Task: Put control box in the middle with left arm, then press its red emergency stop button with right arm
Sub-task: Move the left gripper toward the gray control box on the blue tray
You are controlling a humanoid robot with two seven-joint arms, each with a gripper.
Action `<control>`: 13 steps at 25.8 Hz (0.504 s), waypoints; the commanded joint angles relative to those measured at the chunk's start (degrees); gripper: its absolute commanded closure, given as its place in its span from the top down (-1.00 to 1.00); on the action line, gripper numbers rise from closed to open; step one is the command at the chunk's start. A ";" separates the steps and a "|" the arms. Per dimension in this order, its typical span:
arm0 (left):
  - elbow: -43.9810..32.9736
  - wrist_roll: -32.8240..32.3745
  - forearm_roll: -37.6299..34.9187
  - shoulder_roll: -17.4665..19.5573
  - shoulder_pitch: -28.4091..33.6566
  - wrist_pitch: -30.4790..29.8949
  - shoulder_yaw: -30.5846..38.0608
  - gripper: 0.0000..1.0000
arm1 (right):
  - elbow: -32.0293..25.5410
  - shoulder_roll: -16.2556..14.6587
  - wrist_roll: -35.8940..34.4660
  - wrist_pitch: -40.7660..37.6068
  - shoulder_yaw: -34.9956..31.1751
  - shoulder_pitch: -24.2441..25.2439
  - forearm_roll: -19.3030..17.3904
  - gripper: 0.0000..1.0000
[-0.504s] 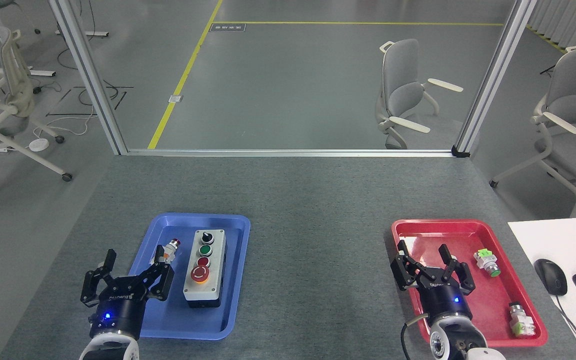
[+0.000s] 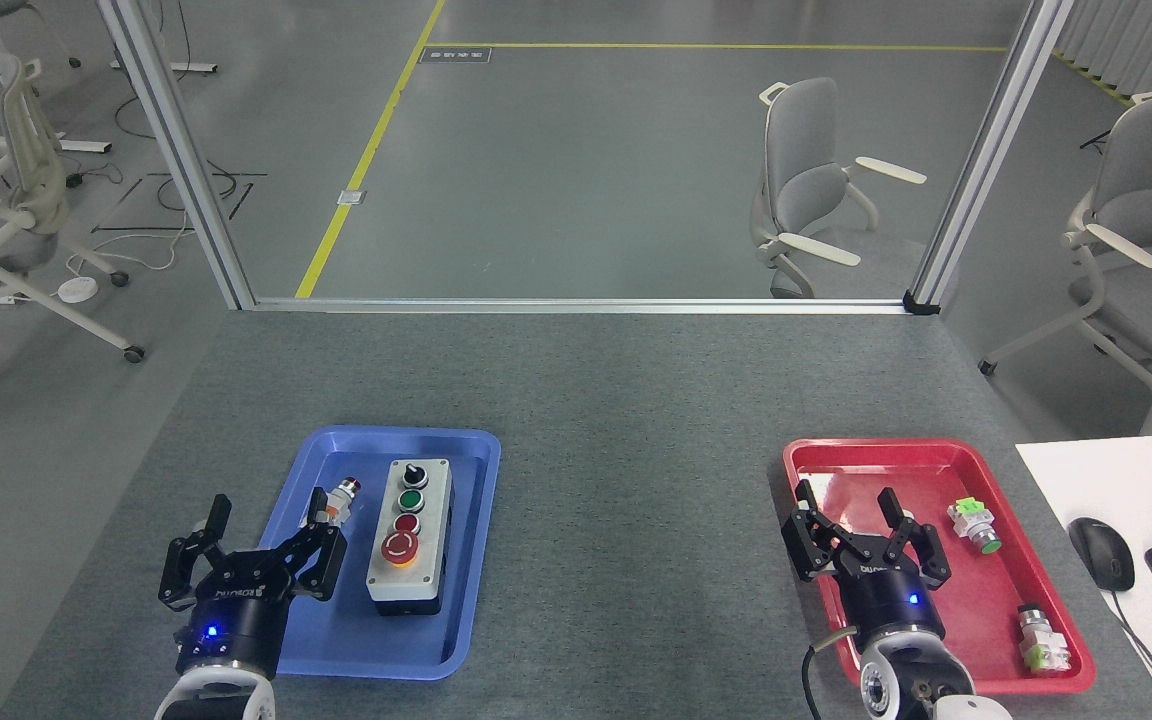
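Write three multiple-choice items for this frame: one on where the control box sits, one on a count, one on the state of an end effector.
1. Where is the control box?
A. In the blue tray
B. In the red tray
C. On the bare table middle

2. How many controls does the box carry in its row?
A. Two
B. Four
C. Six

3. What state is the left end effector in?
A. Shut on the box
C. Open, holding nothing
B. Pressing the emergency stop

Answers: 1 A, the box lies inside the blue tray's rim, left of the table middle. 2 B, a black knob, a green button, a small red one and the red emergency stop button stand in line. 3 C, its fingers are spread over the tray's left edge, apart from the box.
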 commanded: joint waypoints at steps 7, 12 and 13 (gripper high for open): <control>-0.14 -0.10 -0.10 0.14 0.60 -1.03 -0.06 0.98 | 0.00 0.09 0.02 0.00 0.06 -0.03 0.00 0.98; -3.57 -0.10 -0.45 0.23 4.03 -1.21 -0.15 0.98 | 0.00 0.09 -0.07 0.09 0.06 0.06 0.00 0.98; -4.97 -0.01 -0.72 0.23 5.87 -1.21 -0.15 0.98 | 0.00 0.09 -0.07 0.17 0.06 0.06 0.00 0.98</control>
